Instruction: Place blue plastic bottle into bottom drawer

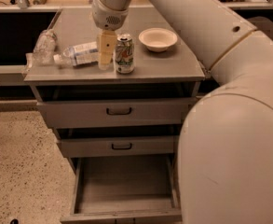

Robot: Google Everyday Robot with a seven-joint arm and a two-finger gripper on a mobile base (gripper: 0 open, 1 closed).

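The blue plastic bottle (78, 54) lies on its side on the grey cabinet top (173, 66), white cap pointing left. My gripper (105, 55) points down at the bottle's right end, between it and the green-and-white soda can (124, 54). I cannot tell whether it touches the bottle. The bottom drawer (124, 185) is pulled open, showing a flat grey interior with nothing in it.
A smaller wrinkly clear bottle (44, 46) lies at the top's left edge. A white bowl (158, 38) stands at the back right. The two upper drawers (119, 111) with black handles sit slightly ajar. My arm (229, 125) fills the right side of the view.
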